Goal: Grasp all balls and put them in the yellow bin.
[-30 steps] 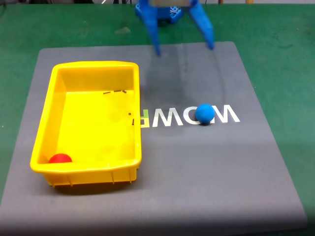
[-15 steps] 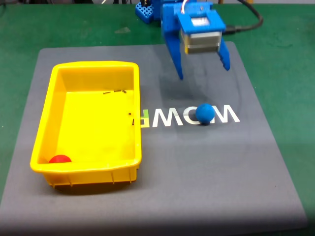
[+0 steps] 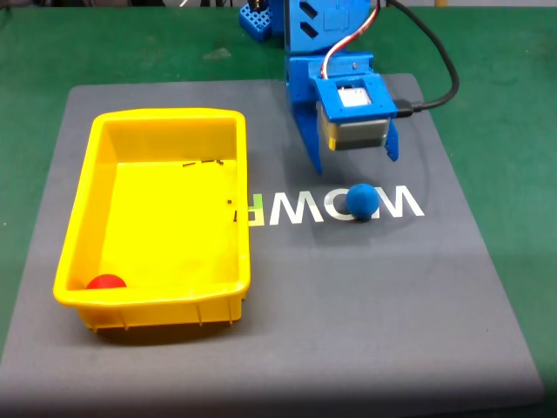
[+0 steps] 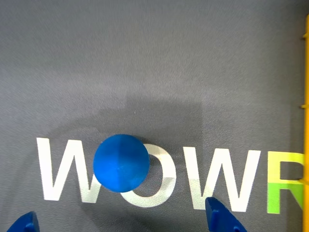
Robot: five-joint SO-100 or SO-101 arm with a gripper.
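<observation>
Blue ball (image 3: 362, 200) sat on grey mat (image 3: 365, 296), over white "WOW" lettering (image 3: 348, 205), well right of yellow bin (image 3: 83, 226) in fixed view; red ball (image 3: 106, 281) lay inside bin at its near-left corner. Gripper (image 3: 352, 161) hung just behind blue ball, fingers spread apart, clamped on nothing. Wrist view showed blue ball (image 4: 121, 163) on first O of lettering (image 4: 149, 174), two blue fingertips (image 4: 219, 218) at bottom edge on either side, bin wall (image 4: 306, 121) at right edge.

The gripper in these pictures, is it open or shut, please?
Open: the gripper has its two fingertips spread wide apart above the blue ball, holding nothing.
</observation>
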